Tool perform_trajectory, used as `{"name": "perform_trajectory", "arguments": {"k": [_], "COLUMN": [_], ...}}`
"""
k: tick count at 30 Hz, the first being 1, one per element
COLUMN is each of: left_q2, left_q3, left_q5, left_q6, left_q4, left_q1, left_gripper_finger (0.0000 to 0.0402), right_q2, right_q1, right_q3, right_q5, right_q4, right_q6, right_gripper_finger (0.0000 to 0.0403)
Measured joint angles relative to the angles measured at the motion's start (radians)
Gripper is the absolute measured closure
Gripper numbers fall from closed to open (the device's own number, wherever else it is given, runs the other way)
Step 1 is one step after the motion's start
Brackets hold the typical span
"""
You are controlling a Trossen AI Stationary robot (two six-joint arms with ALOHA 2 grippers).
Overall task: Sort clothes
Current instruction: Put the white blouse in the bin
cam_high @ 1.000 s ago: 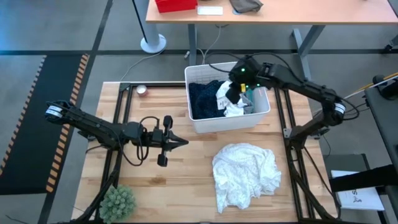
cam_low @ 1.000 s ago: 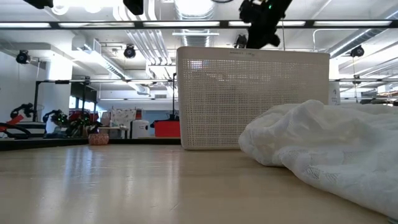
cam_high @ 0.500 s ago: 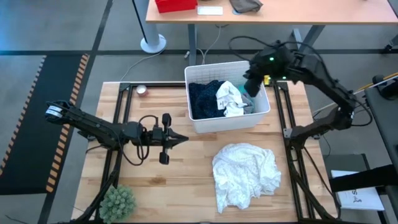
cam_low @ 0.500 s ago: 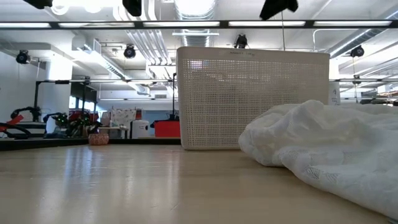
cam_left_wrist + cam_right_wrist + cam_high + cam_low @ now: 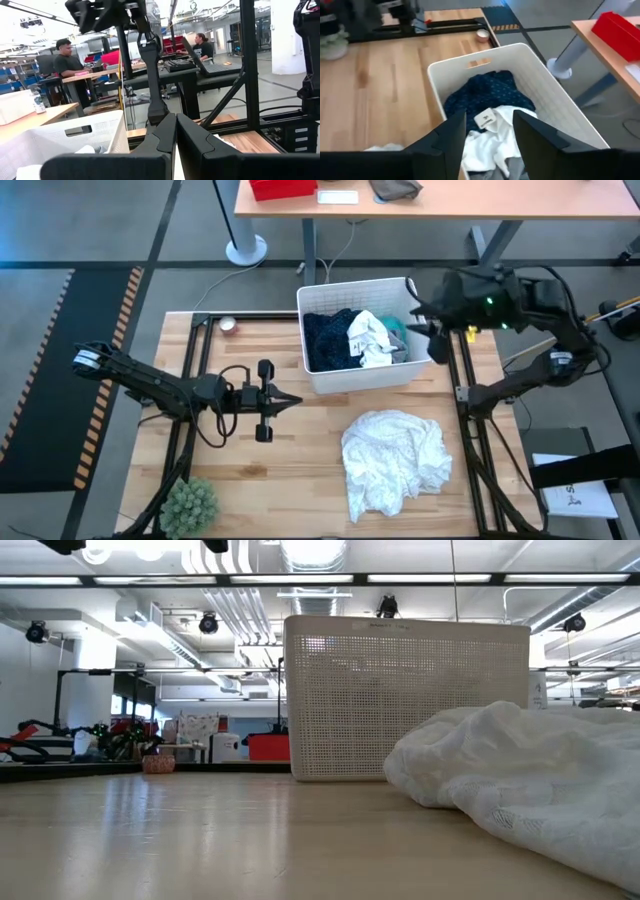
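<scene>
On the wooden table [image 5: 250, 490] our bin [image 5: 320, 375] by the far edge holds clothes [image 5: 355, 340]. Right gripper [image 5: 425, 320], spread and empty, hovers beside it; left gripper [image 5: 290, 402] hovers pressed together above mid-table. Next, we judge, we reach the white garment [image 5: 395, 460] at the near edge.

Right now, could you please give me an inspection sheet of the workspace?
Surface: wooden table.
Job's things: white garment loose on the table; navy, white and grey pieces in the bin.
Clutter: plant at the near left corner.
Grippers: left gripper shut, mid-table; right gripper open, empty, at the bin's right edge.
Cables: black loop by the left arm.
Surroundings: two people at desks.
</scene>
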Motion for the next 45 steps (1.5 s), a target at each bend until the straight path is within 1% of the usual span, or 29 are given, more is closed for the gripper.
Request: {"name": "perform_trajectory", "arguments": {"k": [3, 9, 14, 18, 23, 27, 30, 33, 36, 41, 45], "left_q2": [0.0, 0.0, 0.0, 0.0, 0.0, 0.0, 0.0, 0.0, 0.0, 0.0, 0.0], "left_q3": [0.0, 0.0, 0.0, 0.0, 0.0, 0.0, 0.0, 0.0, 0.0, 0.0, 0.0], "left_q5": [0.0, 0.0, 0.0, 0.0, 0.0, 0.0, 0.001, 0.001, 0.001, 0.001, 0.001], "left_q6": [0.0, 0.001, -0.007, -0.026, -0.067, -0.125, -0.183, -0.243, -0.274, -0.275, -0.267], "left_q4": [-0.001, -0.001, -0.003, -0.018, -0.055, -0.091, -0.139, -0.187, -0.211, -0.214, -0.21], "left_q1": [0.0, 0.0, -0.004, -0.013, -0.017, -0.018, -0.018, -0.018, -0.019, -0.018, -0.018], "left_gripper_finger": [0.0402, 0.0402, 0.0402, 0.0402, 0.0402, 0.0402, 0.0402, 0.0402, 0.0402, 0.0402, 0.0402], "right_q2": [-0.013, -0.017, -0.011, -0.011, -0.01, 0.007, 0.03, 0.066, 0.117, 0.211, 0.265], "right_q1": [0.088, 0.287, 0.436, 0.548, 0.686, 0.772, 0.825, 0.874, 0.91, 0.924, 0.874], "right_q3": [-0.008, -0.02, -0.054, -0.121, -0.232, -0.326, -0.406, -0.488, -0.57, -0.678, -0.738], "right_q5": [0.043, 0.042, 0.043, 0.042, 0.042, 0.044, 0.068, 0.069, 0.087, 0.128, 0.131], "right_q4": [-0.021, -0.059, -0.068, -0.071, -0.075, -0.073, -0.072, -0.071, -0.063, -0.043, 0.059], "right_q6": [0.036, 0.153, 0.239, 0.347, 0.498, 0.635, 0.754, 0.867, 0.975, 1.126, 1.144], "right_gripper_finger": [0.0275, 0.0325, 0.0354, 0.0363, 0.0364, 0.0364, 0.0363, 0.0348, 0.0317, 0.024, 0.0179]}}
